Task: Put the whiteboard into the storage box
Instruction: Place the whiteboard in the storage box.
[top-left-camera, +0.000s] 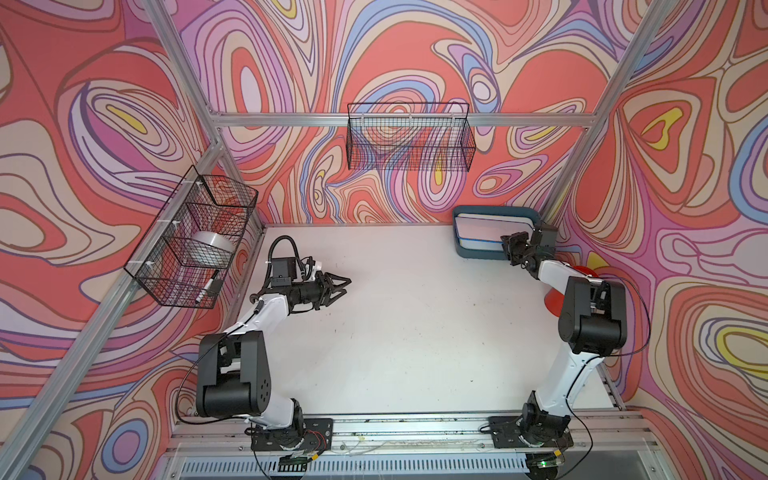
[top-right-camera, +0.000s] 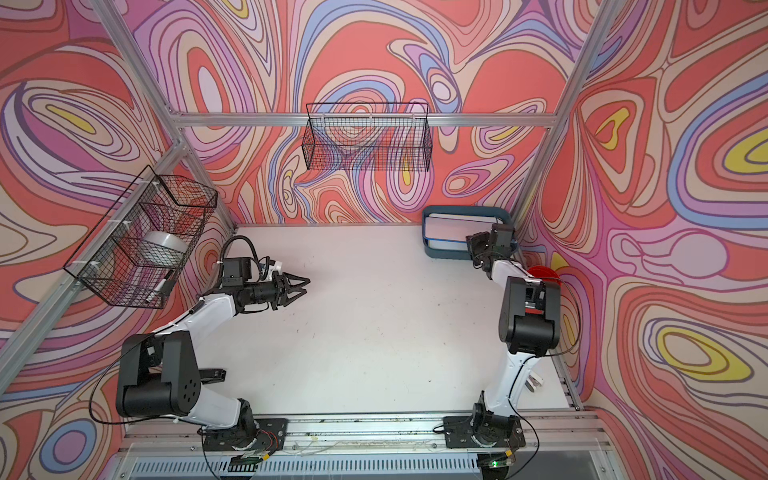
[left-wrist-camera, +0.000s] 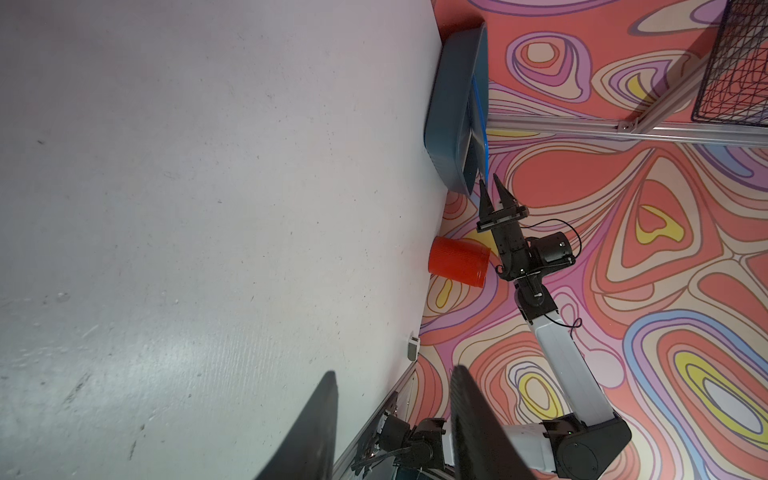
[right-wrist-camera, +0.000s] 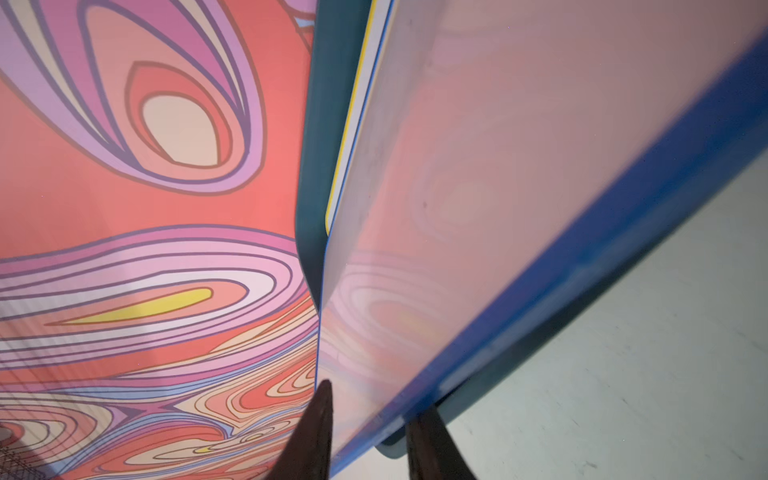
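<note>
The whiteboard, white with a blue frame, sits inside the box, at about 2 o'clock on the table, hard in the far corner. In both top views its white face shows within the teal rim. From my left wrist, the blue edge stands a little above the box's wall, so the whiteboard looks tilted, not flat. From my right wrist, a yellow-edged board lies between the whiteboard and the box's far wall.

My right gripper is at the box's 3 o'clock end. Its jaws are parted, and the whiteboard's blue corner lies between them, one finger on each side. I cannot tell whether either pad touches it. From my left wrist, wall pattern shows through the gap at my right gripper's tips.

The red bucket stands at 3 o'clock on the table, just beside my right arm.

My left gripper hangs at 9 o'clock, well apart from the box, jaws parted with nothing between them.
</note>
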